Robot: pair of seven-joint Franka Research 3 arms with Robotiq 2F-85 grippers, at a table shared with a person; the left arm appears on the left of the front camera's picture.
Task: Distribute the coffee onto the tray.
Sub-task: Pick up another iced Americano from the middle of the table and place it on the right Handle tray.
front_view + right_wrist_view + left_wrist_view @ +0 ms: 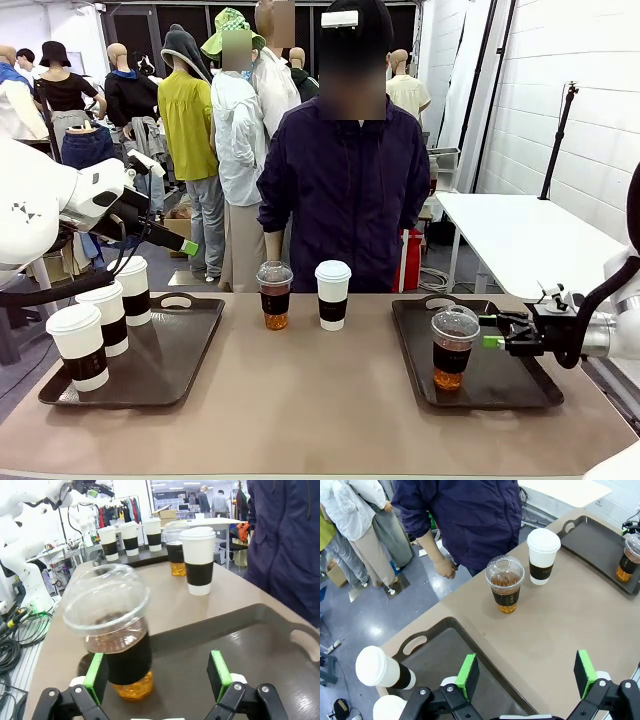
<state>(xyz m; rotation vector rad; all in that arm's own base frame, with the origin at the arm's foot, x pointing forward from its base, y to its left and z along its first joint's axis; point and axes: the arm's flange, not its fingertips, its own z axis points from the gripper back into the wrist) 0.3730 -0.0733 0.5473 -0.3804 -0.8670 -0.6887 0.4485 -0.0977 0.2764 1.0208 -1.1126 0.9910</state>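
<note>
My right claw (490, 332) gapes wide and empty, just beside the clear dome-lidded plastic cup of amber drink (452, 348) upright on the dark tray (520, 385). Left of that tray, on the tabletop (330, 400), the brown-sleeved white paper cup (333, 295) stands upright. I judge it this claw's reach.

four white paper cups with dark sleeves: near cup (80, 345), middle cup (105, 318) and far cup (133, 290) on the nine o'clock tray (170, 352), lone paper cup (333, 295) on the worktop (320, 405) at twelve o'clock. two clear dome-lidded cups of amber drink: centre clear cup (274, 296) at twelve o'clock, tray clear cup (453, 348) on the three o'clock tray (512, 372). two trays. two pincers: left pincer (525, 657), right pincer (156, 660). one person (345, 190).
</note>
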